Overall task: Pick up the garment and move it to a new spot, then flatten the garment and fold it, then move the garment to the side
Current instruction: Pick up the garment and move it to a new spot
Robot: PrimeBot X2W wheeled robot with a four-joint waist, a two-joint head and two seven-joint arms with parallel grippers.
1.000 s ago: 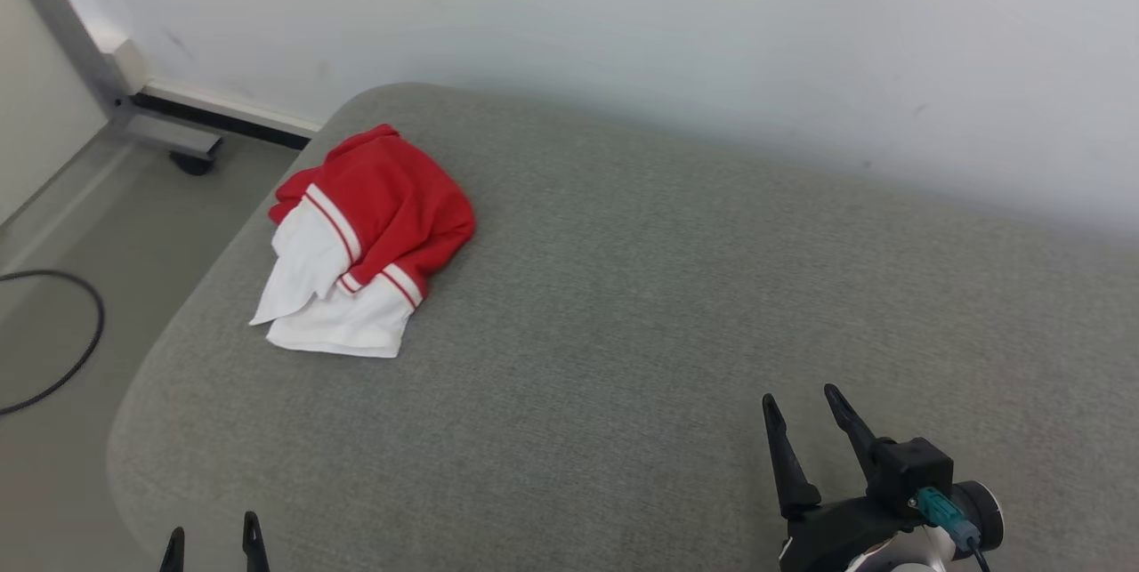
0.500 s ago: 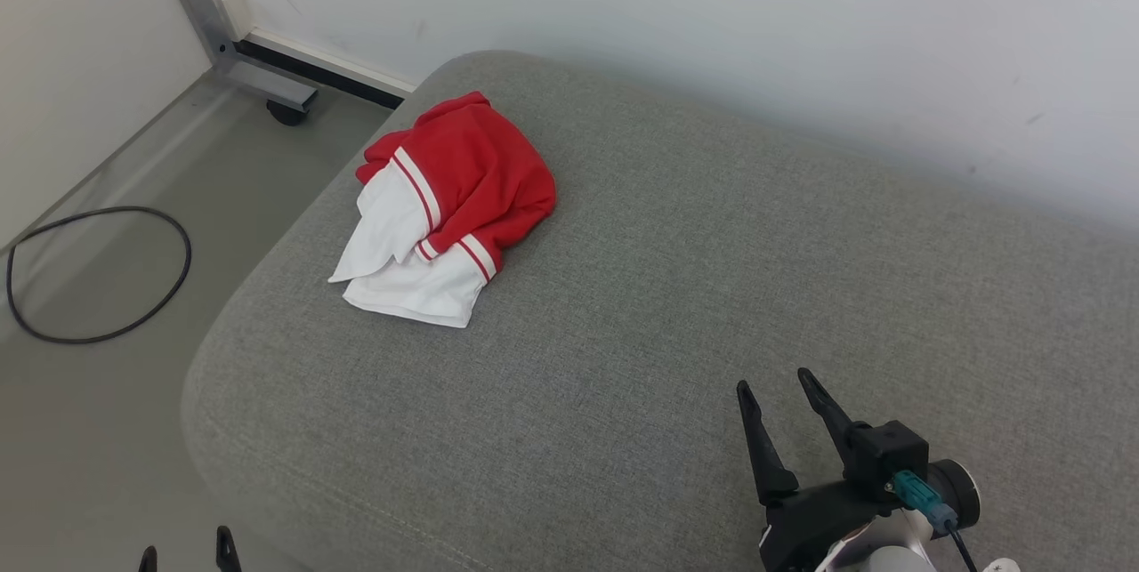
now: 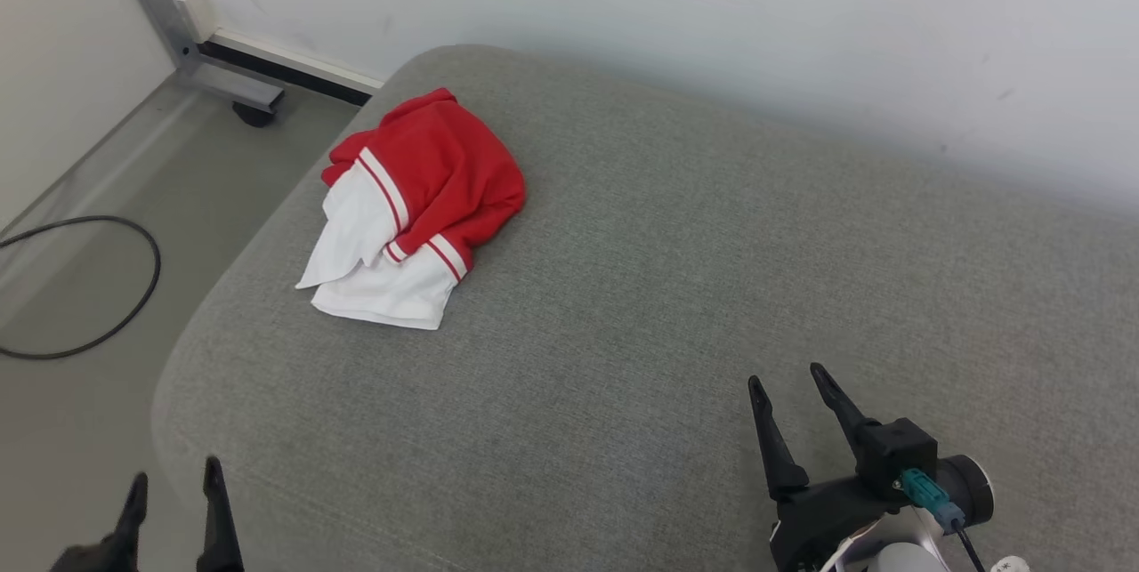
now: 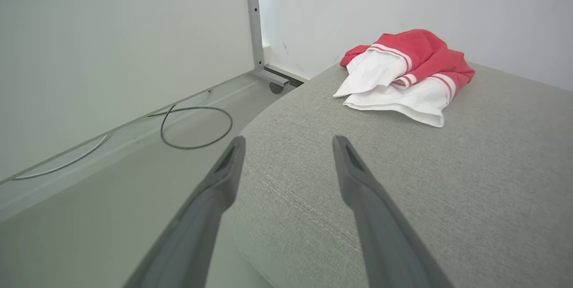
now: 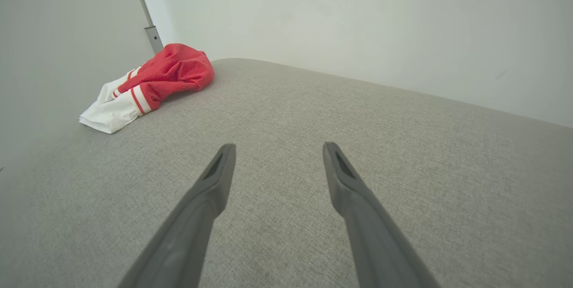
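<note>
A crumpled red and white garment (image 3: 409,207) lies in a heap near the far left corner of the grey cushioned surface (image 3: 676,305). The same garment (image 4: 405,75) appears ahead and to the right of my left gripper (image 4: 288,140), which is open and empty over the surface's near left edge. In the head view the left gripper (image 3: 173,479) is at the lower left. My right gripper (image 3: 786,376) is open and empty above the surface at the lower right, far from the garment (image 5: 147,84), as its own wrist view of the right gripper (image 5: 277,147) confirms.
A white wall (image 3: 712,20) runs along the far edge of the surface. On the floor to the left lie a black cable loop (image 3: 80,287) and a metal frame leg with a caster (image 3: 240,100). The surface drops off at its left and near edges.
The head camera swung, shifting the whole scene. The left gripper has risen further into view at the lower left. The garment lies as it did.
</note>
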